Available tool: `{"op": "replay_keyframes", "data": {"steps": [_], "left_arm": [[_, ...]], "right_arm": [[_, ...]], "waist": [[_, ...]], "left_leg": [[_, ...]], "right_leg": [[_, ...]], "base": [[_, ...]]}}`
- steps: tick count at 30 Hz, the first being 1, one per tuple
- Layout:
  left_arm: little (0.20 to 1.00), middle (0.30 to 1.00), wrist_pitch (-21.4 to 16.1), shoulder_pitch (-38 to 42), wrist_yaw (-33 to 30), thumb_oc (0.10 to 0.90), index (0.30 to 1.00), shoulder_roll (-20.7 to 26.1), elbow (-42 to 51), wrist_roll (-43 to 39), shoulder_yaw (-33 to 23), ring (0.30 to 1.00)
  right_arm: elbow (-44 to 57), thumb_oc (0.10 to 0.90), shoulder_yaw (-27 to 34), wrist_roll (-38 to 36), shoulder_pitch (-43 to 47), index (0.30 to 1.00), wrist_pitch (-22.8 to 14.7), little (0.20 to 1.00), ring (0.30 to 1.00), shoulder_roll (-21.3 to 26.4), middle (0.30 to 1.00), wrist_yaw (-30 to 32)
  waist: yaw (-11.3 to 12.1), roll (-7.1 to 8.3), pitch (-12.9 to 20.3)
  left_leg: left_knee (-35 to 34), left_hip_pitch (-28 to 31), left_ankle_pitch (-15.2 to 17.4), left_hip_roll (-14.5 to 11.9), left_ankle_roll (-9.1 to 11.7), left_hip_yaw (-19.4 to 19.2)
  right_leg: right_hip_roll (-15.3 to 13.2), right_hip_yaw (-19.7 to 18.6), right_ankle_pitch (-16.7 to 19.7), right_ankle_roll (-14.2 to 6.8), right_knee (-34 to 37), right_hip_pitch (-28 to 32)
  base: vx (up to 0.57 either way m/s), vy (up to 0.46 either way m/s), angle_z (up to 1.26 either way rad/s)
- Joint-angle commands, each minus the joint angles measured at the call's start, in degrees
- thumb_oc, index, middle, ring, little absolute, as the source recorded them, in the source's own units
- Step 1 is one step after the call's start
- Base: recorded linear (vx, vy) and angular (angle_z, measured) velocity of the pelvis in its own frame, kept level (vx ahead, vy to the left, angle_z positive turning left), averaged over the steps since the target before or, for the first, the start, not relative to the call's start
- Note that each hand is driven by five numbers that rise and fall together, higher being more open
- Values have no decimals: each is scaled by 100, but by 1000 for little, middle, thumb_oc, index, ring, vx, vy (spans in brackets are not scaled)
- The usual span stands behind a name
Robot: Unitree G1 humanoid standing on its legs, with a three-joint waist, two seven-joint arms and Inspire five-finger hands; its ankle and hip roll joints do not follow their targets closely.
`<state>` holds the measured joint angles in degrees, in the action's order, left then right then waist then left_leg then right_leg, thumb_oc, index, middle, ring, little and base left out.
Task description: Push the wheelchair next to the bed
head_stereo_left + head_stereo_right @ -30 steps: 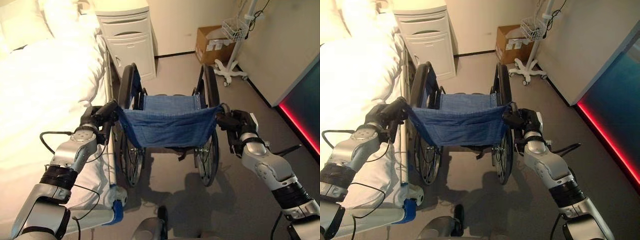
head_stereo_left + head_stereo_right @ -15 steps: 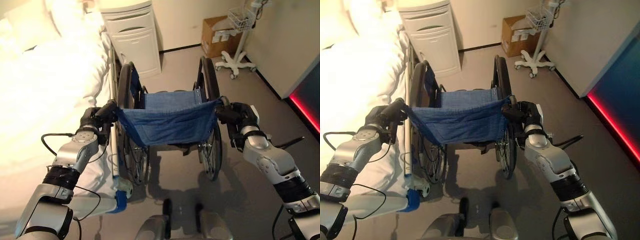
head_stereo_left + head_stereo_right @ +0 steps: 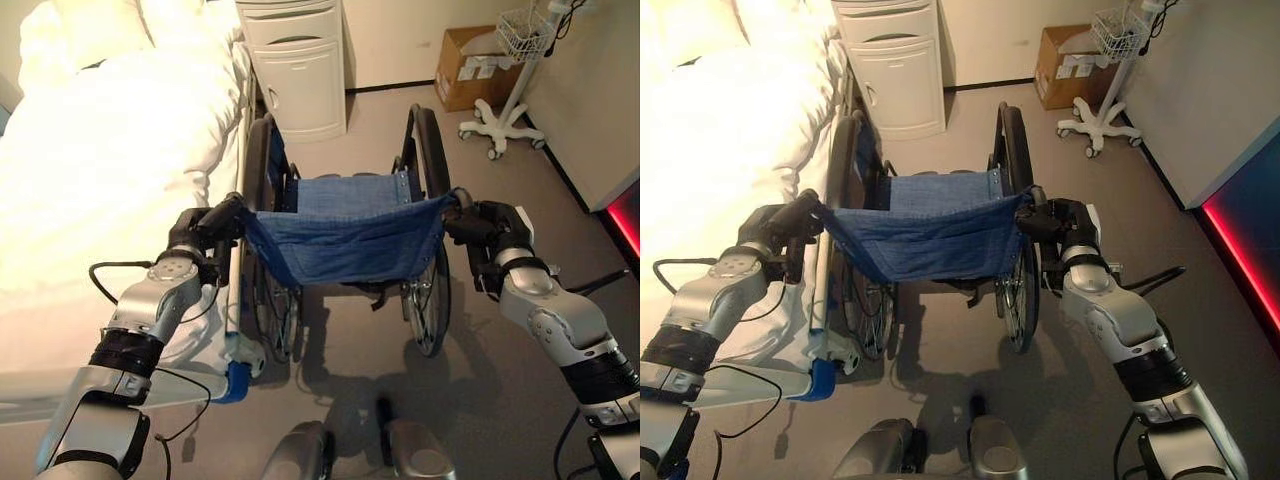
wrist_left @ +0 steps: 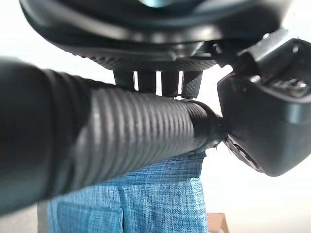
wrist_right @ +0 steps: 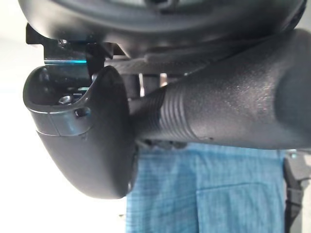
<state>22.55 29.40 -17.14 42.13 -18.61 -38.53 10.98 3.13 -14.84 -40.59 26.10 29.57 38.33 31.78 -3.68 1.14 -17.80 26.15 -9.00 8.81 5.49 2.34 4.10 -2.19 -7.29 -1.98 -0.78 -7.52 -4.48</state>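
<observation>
Glare is washing out the bed (image 3: 90,150) at upper left; shadows are falling beneath my wheelchair (image 3: 350,240).

Both arms reach forward, and the left hand (image 3: 196,236) and right hand (image 3: 493,228) curl tight around the wheelchair's handles (image 4: 121,141).

wheelchair (image 3: 345,235): rolled back along the bed (image 3: 110,170), left wheel now beside the mattress edge | farther from the white cabinet (image 3: 300,65), gap to it seemingly larger | whole view shifted with the camera, so part of this may be camera movement
</observation>
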Motion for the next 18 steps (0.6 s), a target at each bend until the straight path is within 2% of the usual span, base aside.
{"op": "replay_keyframes", "data": {"steps": [1, 2, 3, 4, 5, 7, 8, 10, 11, 12, 18], "left_arm": [[300, 300, -511, -76, 662, 400, 300, -389, 1091, 102, 363, 300], [300, 300, -486, -116, 667, 400, 300, -373, 1150, 94, 371, 300], [300, 300, -414, -159, 666, 400, 300, -346, 1248, 73, 393, 300], [300, 300, -308, -191, 618, 400, 300, -311, 1341, 25, 390, 300], [300, 300, -298, -196, 619, 400, 300, -306, 1342, 19, 383, 300], [300, 300, -258, -179, 644, 400, 300, -300, 1263, 7, 339, 300], [300, 300, -248, -103, 699, 400, 300, -268, 1125, -3, 354, 300], [300, 300, -219, -32, 717, 400, 300, -237, 1023, -6, 421, 300], [300, 300, -194, 28, 776, 400, 300, -244, 945, 52, 475, 300], [300, 300, -193, 40, 787, 400, 300, -244, 930, 66, 488, 300], [300, 300, -209, 406, 810, 400, 300, -260, 588, 8, 666, 300]], "right_arm": [[833, 400, -670, -108, -10, 300, -884, 300, 300, -797, 300, -508], [807, 400, -657, -75, -81, 300, -935, 300, 300, -781, 300, -544], [755, 400, -625, -16, -188, 300, -1026, 300, 300, -769, 300, -630], [663, 400, -595, 4, -247, 300, -1110, 300, 300, -759, 300, -754], [641, 400, -594, 1, -246, 300, -1122, 300, 300, -759, 300, -773], [530, 400, -623, -4, -213, 300, -1153, 300, 300, -777, 300, -865], [498, 400, -646, -19, -207, 300, -1129, 300, 300, -825, 300, -876], [503, 400, -697, -16, -277, 300, -1119, 300, 300, -882, 300, -853], [484, 400, -762, -8, -287, 300, -1148, 300, 300, -928, 300, -798], [478, 400, -781, 3, -286, 300, -1161, 300, 300, -944, 300, -778], [379, 400, -1023, 256, 63, 300, -1060, 300, 300, -1200, 300, -498]], "waist": [[299, -321, 239], [341, -342, 232], [429, -349, 213], [486, -347, 217], [493, -339, 215], [499, -334, 273], [490, -334, 369], [547, -305, 536], [618, -248, 648], [630, -233, 666], [778, -127, 873]], "left_leg": [[-2275, -397, -2539, -375, 73, -455], [-2439, -556, -2666, -451, 110, -514], [-2899, -756, -2796, -523, 168, -548], [-2946, -870, -2828, -575, 186, -548], [-2927, -860, -2819, -576, 183, -553], [-2890, -791, -2570, -605, 131, -692], [-2730, -696, -2404, -635, 76, -913], [-2434, -641, -2238, -561, -24, -1004], [-2238, -615, -2091, -440, -137, -1041], [-2215, -611, -2066, -417, -156, -1044], [-1987, -435, -1681, -31, -506, -1011]], "right_leg": [[796, 555, 197, 217, 357, 983], [837, 525, 158, 239, 375, 1114], [875, 442, 19, 256, 360, 1375], [892, 329, -193, 271, 274, 1616], [882, 314, -228, 270, 257, 1645], [840, 284, -411, 234, 153, 1745], [782, 354, -591, 175, 52, 1856], [725, 402, -749, 108, -25, 1998], [669, 503, -747, 41, -163, 2013], [654, 529, -729, 26, -208, 2001], [452, 921, -8, -305, -1473, 1468]], "base": [[483, 84, 1], [594, 99, -8], [717, 135, -13], [622, 122, -25], [529, 142, -61], [404, 142, -99], [596, 201, -34], [595, 176, 9], [361, 90, -10], [435, 120, -12], [306, 132, -14]]}}
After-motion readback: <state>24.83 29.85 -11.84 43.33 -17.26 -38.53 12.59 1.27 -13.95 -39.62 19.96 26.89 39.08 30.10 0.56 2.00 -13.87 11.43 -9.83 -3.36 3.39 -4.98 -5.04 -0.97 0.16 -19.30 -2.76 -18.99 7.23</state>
